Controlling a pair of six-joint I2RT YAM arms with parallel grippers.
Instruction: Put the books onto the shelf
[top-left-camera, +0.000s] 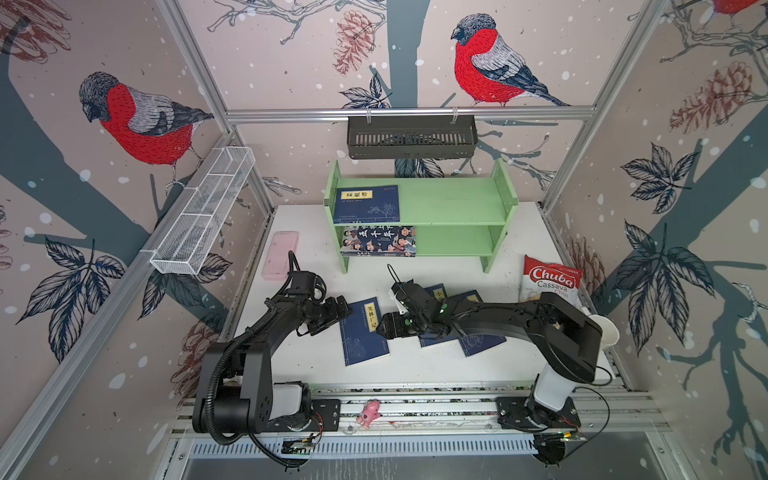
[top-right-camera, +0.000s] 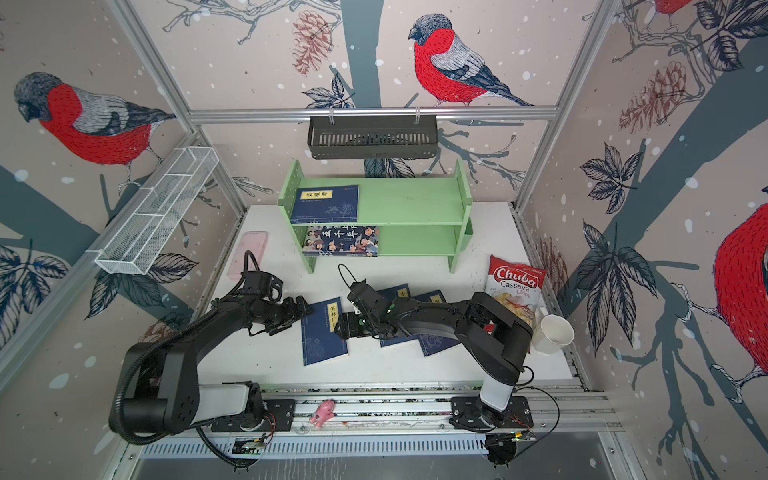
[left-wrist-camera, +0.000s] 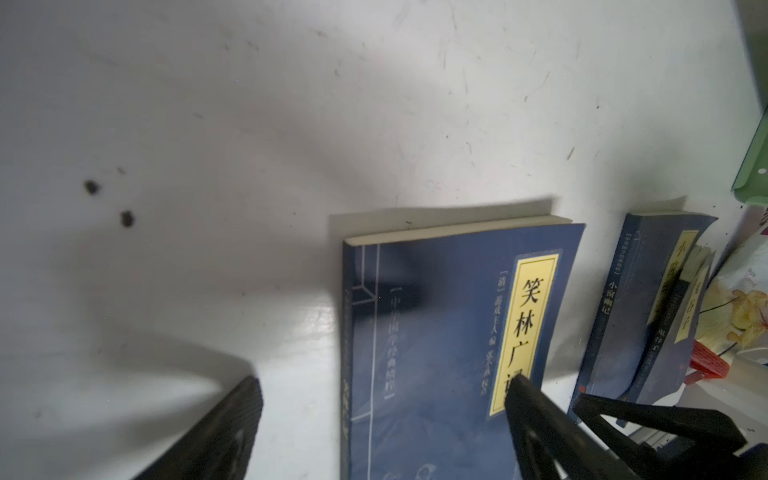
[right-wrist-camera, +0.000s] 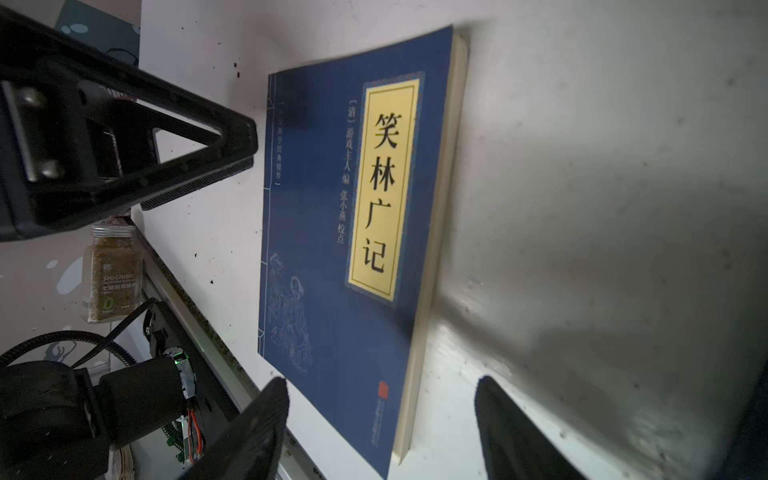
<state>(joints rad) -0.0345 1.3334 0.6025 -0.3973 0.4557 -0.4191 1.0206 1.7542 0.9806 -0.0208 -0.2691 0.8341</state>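
Now the middle navy book (top-left-camera: 362, 338) lies flat on the white table (top-left-camera: 436, 365). The left gripper (top-left-camera: 345, 312) is spread wide by one edge, and the right gripper (top-left-camera: 383, 326) is spread by the other edge. Neither holds it. On the green shelf (top-left-camera: 457, 199) lie a top navy book (top-left-camera: 368, 203) and, lower down, the cartoon book (top-left-camera: 378, 241). Two more navy books (top-left-camera: 482, 344) lie under the right arm

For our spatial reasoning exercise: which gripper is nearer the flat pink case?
Left. The left gripper is at the navy book's edge facing the pink case; the right gripper is at that book's opposite edge, farther off.
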